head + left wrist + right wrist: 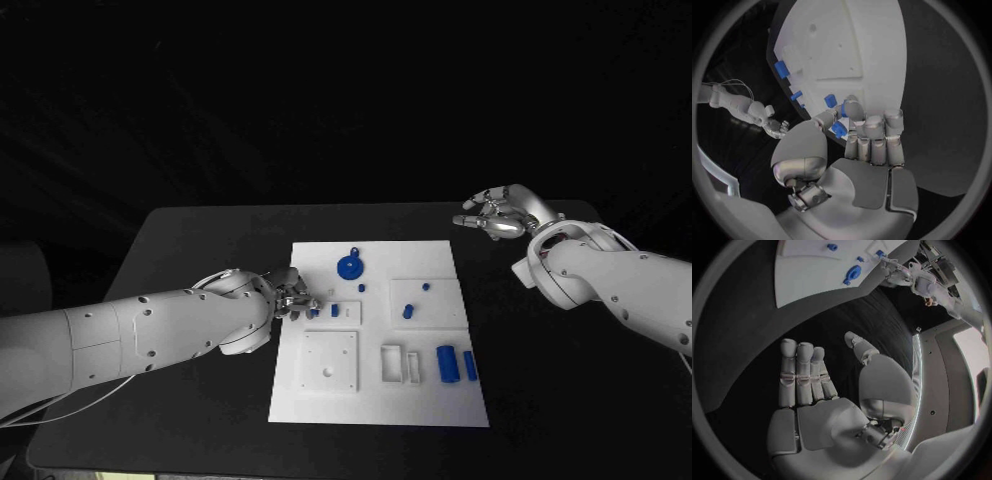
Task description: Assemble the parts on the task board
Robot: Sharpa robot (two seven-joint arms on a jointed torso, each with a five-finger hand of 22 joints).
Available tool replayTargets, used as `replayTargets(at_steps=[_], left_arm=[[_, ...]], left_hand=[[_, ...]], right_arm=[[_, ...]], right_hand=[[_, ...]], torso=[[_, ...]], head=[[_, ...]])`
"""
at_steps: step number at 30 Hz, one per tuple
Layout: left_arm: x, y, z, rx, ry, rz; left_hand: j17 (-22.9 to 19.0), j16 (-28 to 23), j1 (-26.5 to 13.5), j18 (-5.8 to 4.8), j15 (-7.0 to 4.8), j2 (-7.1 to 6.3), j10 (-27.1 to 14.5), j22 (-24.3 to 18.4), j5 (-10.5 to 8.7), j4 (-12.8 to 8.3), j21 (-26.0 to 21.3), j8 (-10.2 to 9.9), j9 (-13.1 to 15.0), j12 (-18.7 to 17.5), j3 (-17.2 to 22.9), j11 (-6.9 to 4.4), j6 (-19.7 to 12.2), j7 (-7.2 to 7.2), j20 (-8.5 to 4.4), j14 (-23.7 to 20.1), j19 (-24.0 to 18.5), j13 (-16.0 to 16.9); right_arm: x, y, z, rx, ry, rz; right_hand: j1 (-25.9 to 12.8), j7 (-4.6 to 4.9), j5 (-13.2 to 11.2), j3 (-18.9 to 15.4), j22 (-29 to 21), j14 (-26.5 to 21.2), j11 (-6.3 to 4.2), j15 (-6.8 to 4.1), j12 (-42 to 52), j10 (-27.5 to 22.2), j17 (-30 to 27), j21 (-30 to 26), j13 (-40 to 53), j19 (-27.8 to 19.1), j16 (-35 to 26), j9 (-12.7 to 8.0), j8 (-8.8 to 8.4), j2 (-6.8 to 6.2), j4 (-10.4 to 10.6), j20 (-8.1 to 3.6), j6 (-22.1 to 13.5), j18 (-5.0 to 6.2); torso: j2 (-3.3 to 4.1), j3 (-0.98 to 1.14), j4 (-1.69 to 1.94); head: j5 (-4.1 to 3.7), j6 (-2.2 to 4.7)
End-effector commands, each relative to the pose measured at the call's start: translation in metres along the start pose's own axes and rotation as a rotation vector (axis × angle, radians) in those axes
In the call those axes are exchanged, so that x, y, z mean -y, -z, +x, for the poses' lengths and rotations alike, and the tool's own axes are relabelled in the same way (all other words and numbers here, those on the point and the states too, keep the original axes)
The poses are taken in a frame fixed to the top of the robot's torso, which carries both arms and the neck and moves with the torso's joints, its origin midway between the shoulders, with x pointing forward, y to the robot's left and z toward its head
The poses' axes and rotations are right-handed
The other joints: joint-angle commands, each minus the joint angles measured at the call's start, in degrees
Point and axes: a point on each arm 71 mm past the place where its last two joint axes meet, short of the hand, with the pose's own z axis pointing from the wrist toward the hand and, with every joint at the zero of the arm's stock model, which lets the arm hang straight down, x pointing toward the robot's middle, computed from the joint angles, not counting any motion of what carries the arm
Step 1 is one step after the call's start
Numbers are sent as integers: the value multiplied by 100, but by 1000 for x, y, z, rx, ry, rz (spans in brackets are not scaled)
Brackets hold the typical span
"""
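Note:
The white task board lies mid-table. My left hand is at the board's left edge, thumb and fingers pinching a small blue part just above the board; in the left wrist view the left hand has its fingers curled in. A second small blue part stands right beside it. A round blue part lies farther back and two blue bars lie at the right. My right hand hovers off the board at the back right; the right hand has its fingers spread and holds nothing.
Several tiny blue pieces dot the board's middle. A square white recess and white slots sit in the board's near half. Black table surrounds the board on all sides.

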Motion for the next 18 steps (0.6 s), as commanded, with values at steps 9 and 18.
replayTargets(at_steps=[9, 18], left_arm=[[2, 1, 2, -8, -8, 16], [1, 0, 3, -11, -8, 12]], left_hand=[[-12, 22, 66, 107, -118, -32, 36, -2, -54, -411, 10, -28, 7, -21, 483, 4, 30, -1, -666, 60, 34, -9], [-24, 5, 55, 104, -111, -204, 27, -9, -128, -296, -2, -54, 0, -33, 449, 14, -4, 12, -665, 53, 36, -14]], right_arm=[[-1, 0, 1, -13, 0, -11], [0, 0, 1, -13, 0, -11]], right_hand=[[-11, 45, 30, -4, 6, 38, -5, -7, 24, -46, 10, -30, -11, 2, -28, -7, 17, 33, 41, 31, -9, 413], [-11, 45, 32, -5, 7, 38, -5, -7, 27, -48, 11, -32, -14, 2, -29, -8, 17, 33, 42, 31, -9, 413]], torso=[[2, 2, -1], [1, 3, -1]], head=[[2, 1], [2, -5]])
